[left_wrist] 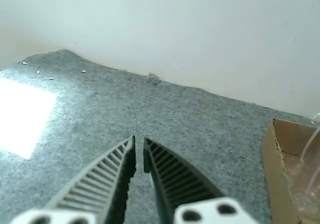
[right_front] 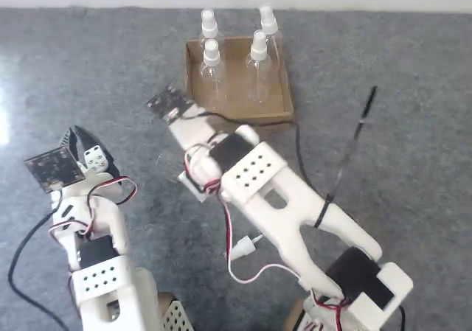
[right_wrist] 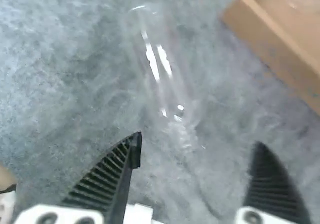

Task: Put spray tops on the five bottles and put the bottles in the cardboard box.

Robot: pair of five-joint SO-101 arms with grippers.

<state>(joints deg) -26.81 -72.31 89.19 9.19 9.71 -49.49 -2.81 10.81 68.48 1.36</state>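
A clear bottle (right_wrist: 160, 69) without a top lies on the grey carpet. Its neck end points toward my right gripper (right_wrist: 199, 141), which is open and hovers just above it, one finger on each side. The cardboard box (right_front: 284, 113) stands at the far middle of the carpet. Two capped bottles (right_front: 212, 69) (right_front: 258, 65) stand upright in it, and two more (right_front: 209, 23) (right_front: 267, 20) stand at its back edge. My left gripper (left_wrist: 139, 141) is shut with nothing in it and is raised over bare carpet at the left (right_front: 76, 136).
The right arm (right_front: 254, 172) stretches from the near right to just in front of the box. A small white piece (right_front: 247, 242) that may be a spray top lies beside it. A thin black stick (right_front: 354, 139) sticks up from the right arm. A white wall (left_wrist: 200, 34) borders the carpet.
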